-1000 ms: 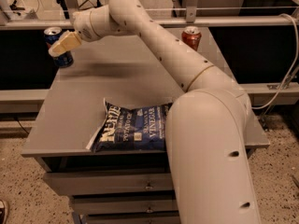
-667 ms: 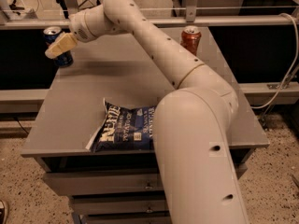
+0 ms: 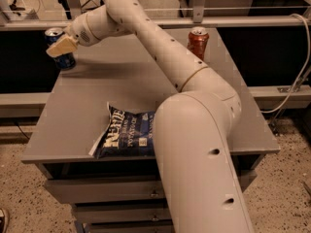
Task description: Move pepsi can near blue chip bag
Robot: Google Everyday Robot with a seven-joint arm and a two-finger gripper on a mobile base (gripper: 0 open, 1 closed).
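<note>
The smooth cream-shelled arm stretched to the upper left of the frame. There my tan gripper sat against the small dark blue cylindrical pepsi can with its silver top, upright at the upper-left corner of the matte grey tabletop. Whether it was pinching the can or standing spread, I could not tell. The flat, crinkled navy blue chip bag with white lettering lay at lower centre, well apart from that can. A glossy orange-red soda can stood upright above centre, to the right.

Cream-white arm, thick rounded segments, small dark screw holes; tan tool at tip, upper left.
</note>
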